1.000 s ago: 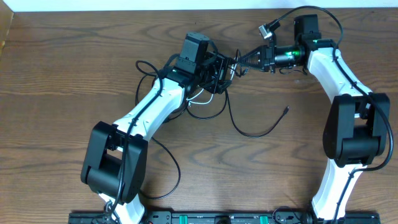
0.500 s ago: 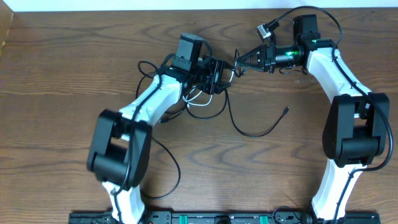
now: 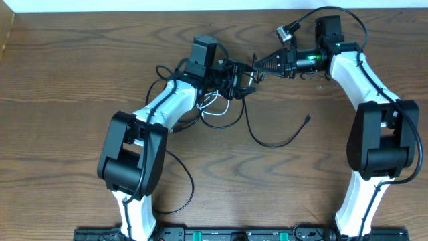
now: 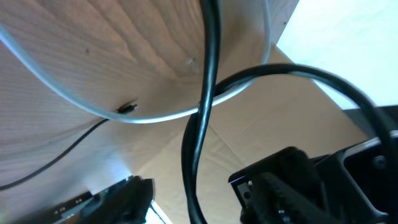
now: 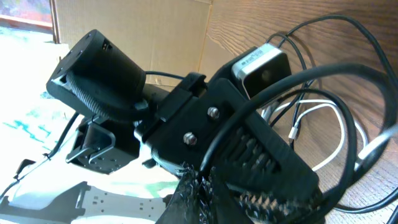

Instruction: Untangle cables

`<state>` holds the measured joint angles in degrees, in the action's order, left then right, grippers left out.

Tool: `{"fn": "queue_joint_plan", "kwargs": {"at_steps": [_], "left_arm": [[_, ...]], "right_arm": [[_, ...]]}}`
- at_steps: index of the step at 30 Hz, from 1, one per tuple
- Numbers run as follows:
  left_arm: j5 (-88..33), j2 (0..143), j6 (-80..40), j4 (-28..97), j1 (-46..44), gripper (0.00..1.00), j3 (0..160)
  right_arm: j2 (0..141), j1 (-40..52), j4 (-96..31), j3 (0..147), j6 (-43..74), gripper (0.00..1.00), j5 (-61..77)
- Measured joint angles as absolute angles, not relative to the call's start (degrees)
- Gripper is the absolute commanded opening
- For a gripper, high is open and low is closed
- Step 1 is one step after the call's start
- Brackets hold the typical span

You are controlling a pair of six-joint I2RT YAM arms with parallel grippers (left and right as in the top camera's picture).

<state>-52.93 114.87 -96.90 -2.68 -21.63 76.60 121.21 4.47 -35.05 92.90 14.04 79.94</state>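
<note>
While the right gripper (image 3: 256,67) pinches one black strand of the cables (image 3: 216,111) bunched under the half-spread left gripper (image 3: 245,83) at the far middle of the table (image 3: 67,147), pulling away may tighten the knot, since strands cross between both.

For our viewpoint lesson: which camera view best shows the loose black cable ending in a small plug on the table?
Overhead: the loose black cable shows whole, curving from the tangle to its plug. The left wrist view shows only what seems its plug end, far behind nearer cords. Right wrist: not clearly visible.
</note>
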Motion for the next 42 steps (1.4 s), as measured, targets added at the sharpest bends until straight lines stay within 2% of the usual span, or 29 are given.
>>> {"fn": "queue_joint_plan", "kwargs": {"at_steps": [3, 4, 8, 14, 17, 19, 21, 32, 42], "left_arm": [[-53.15, 114.87, -97.12, -2.48, -21.98, 0.61, 76.60], [-53.28, 114.87, -97.23, -2.46, -21.96, 0.58, 76.60], [-53.54, 114.87, -97.54, -2.55, -21.80, 0.35, 76.60], [-53.74, 114.87, -97.47, -2.61, -21.80, 0.28, 76.60], [-53.71, 114.87, -97.54, -2.63, -21.80, 0.20, 76.60], [-53.74, 114.87, -97.54, -2.55, -21.80, 0.11, 76.60], [-53.76, 114.87, -97.47, -2.46, -21.80, 0.08, 76.58], [-53.67, 114.87, -96.57, -2.13, -21.17, 0.07, 76.58], [-53.25, 114.87, -93.56, -1.96, -19.79, 0.07, 76.58]], "right_arm": [[121.21, 4.43, -35.05, 92.90, 14.04, 0.01, 80.12], [121.21, 4.43, -35.05, 92.92, 14.04, 0.01, 80.16], [121.21, 4.47, -35.05, 92.90, 14.04, 0.01, 80.14], [121.21, 4.47, -35.05, 92.90, 14.04, 0.01, 80.14], [121.21, 4.47, -35.05, 92.90, 14.04, 0.01, 80.14], [121.21, 4.47, -35.05, 92.90, 14.04, 0.01, 80.14], [121.21, 4.47, -35.05, 92.92, 14.04, 0.01, 80.14], [121.01, 4.47, -35.94, 92.92, 14.06, 0.01, 76.95], [120.57, 4.19, -47.44, 93.06, 9.50, 0.01, 61.36]]}}
